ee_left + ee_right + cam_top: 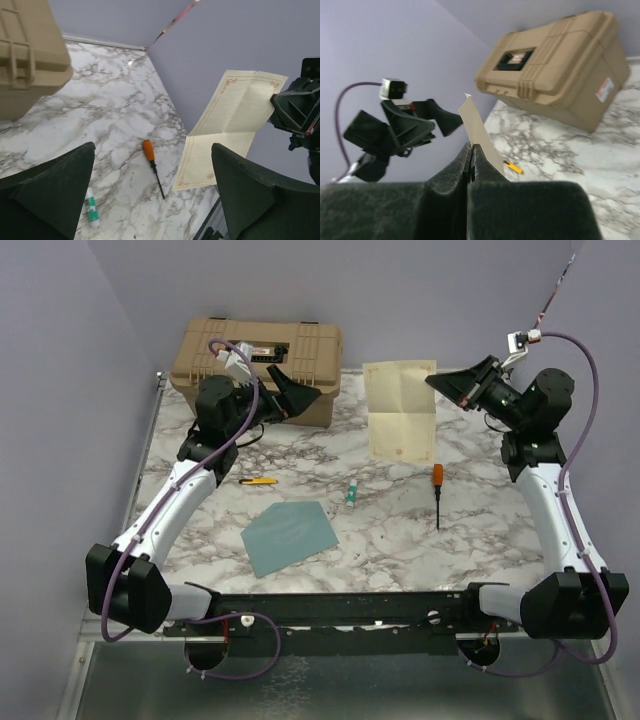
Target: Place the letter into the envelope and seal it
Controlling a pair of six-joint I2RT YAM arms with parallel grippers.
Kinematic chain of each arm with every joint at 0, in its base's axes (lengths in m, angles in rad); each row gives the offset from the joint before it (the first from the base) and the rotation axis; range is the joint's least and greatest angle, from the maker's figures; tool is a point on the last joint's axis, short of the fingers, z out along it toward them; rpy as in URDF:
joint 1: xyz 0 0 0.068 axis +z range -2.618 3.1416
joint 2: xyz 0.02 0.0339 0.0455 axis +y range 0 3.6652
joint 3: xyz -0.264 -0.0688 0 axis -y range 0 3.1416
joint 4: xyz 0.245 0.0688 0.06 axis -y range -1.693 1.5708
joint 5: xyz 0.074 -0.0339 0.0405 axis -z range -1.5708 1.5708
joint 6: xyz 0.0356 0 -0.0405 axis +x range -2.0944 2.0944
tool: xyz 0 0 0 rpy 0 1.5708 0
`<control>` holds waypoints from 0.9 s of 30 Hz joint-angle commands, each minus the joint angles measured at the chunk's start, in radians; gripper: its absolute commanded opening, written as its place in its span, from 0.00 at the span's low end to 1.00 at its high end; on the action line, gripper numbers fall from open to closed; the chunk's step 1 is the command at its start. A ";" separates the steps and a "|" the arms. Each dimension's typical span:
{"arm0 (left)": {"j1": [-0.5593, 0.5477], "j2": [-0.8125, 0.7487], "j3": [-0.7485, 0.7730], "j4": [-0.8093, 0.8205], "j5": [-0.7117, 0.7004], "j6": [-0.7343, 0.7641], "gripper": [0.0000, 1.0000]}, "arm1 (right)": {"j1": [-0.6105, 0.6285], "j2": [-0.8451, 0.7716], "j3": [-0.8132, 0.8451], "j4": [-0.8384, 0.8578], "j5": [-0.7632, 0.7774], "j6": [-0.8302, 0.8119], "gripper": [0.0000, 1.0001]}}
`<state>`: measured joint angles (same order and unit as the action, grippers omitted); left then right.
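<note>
While the right jaws are clenched on the upper right corner of the letter (400, 410), the sheet hangs raised at the rear of the bench (480, 530). It is unfolded, with a crease across its middle and a thin ornamental border. Whether its lower edge touches the bench cannot be determined. The left jaws are released and spread wide, raised just in front of the tan case (260, 352) at the rear left, grasping nothing. The envelope (288, 535) lies flat on the bench near the front, left of centre, well apart from the letter. A glue stick (352, 496) lies between envelope and letter. An orange-handled screwdriver (437, 492) lies to its right, and a yellow tool (258, 481) to its left.
</note>
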<state>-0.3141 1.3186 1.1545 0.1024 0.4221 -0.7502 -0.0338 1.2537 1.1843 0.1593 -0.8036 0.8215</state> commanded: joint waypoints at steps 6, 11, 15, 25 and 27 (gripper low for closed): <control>-0.153 -0.018 0.003 0.378 0.005 -0.168 0.99 | -0.002 -0.100 -0.023 0.345 -0.014 0.444 0.00; -0.234 -0.013 -0.018 0.485 0.029 -0.169 0.99 | -0.003 -0.094 0.000 0.396 0.003 0.561 0.00; -0.289 0.003 -0.032 0.538 0.067 -0.166 0.99 | -0.002 -0.091 -0.015 0.437 0.036 0.650 0.00; -0.327 0.058 -0.056 0.666 0.104 -0.279 0.34 | -0.002 -0.084 -0.050 0.515 0.059 0.729 0.00; -0.327 0.063 -0.056 0.694 0.100 -0.295 0.16 | -0.002 -0.089 -0.056 0.504 0.056 0.707 0.00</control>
<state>-0.6373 1.3708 1.1091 0.6800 0.4942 -0.9855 -0.0338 1.1667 1.1526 0.6201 -0.7601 1.5223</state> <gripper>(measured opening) 0.343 0.005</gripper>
